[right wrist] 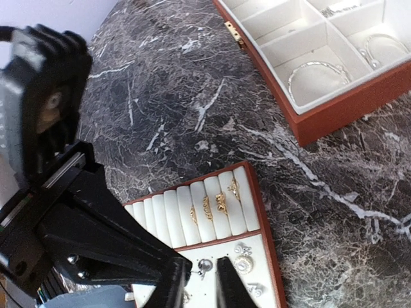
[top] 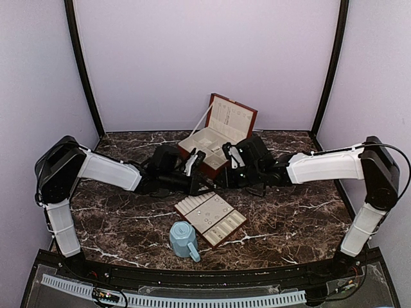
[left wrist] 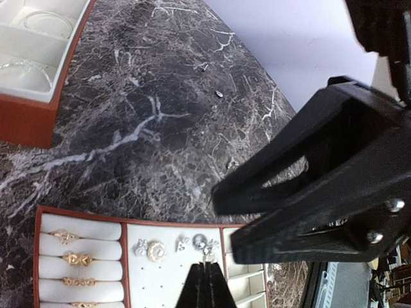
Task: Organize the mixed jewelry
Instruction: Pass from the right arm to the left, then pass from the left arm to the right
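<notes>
1. Left wrist: the left gripper (left wrist: pixel 205 269) has its fingers pressed together over the stud panel of the tray (left wrist: pixel 83 213). Its tip is just beside a silvery ball stud (left wrist: pixel 200 241), and I cannot tell whether it pinches anything. Gold rings (left wrist: pixel 77 258) fill the slots at the tray's left end. Only this view shows a tiny loose bit (left wrist: pixel 219 94) on the marble table (left wrist: pixel 160 160), well apart from the tray.
2. Right wrist: the right gripper (right wrist: pixel 200 279) is slightly parted and holds nothing, with the ball stud (right wrist: pixel 205 264) just ahead of the gap. A thin hoop (right wrist: pixel 314 80) shows, lying in a compartment of the brown box (right wrist: pixel 334 122) beyond the tray.
3. Top: both grippers crowd between box and tray, with a blue mug (top: pixel 183 240) near the tray. The jewelry shows only as tiny specks on the tray. The step looks like sorting studs. The next move calls for a fine, square closing on one stud without knocking its neighbours or the other arm.
</notes>
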Robot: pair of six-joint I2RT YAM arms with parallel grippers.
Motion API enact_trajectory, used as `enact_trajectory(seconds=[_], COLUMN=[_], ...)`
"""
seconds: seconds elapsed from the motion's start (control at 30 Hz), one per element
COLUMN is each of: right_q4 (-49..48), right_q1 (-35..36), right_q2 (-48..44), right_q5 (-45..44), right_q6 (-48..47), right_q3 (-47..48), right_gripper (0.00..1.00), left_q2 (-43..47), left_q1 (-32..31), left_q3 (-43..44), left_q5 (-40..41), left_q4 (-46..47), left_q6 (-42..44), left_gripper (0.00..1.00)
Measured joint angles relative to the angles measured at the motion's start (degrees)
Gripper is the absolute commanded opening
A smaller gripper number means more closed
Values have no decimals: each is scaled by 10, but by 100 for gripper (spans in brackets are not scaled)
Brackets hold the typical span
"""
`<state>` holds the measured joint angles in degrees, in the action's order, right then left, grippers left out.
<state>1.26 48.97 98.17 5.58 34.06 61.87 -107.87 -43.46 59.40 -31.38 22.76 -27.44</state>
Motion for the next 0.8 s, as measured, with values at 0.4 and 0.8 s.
enact_trajectory(seconds=[0.4,0.8], right_q4=[-61,-278], right_q1=[-39,-108], right_q2=[-85,-119], right_q5=[30,213], right_q6=[38,137], right_q3=[-57,-164], right_gripper=[56,58], left_q2=[73,158], left_q1=[-2,-2], left_q3=[-82,-147], left_q5=[44,31], left_q4=[51,167], left_q6=[4,-11], left_gripper=[0,0])
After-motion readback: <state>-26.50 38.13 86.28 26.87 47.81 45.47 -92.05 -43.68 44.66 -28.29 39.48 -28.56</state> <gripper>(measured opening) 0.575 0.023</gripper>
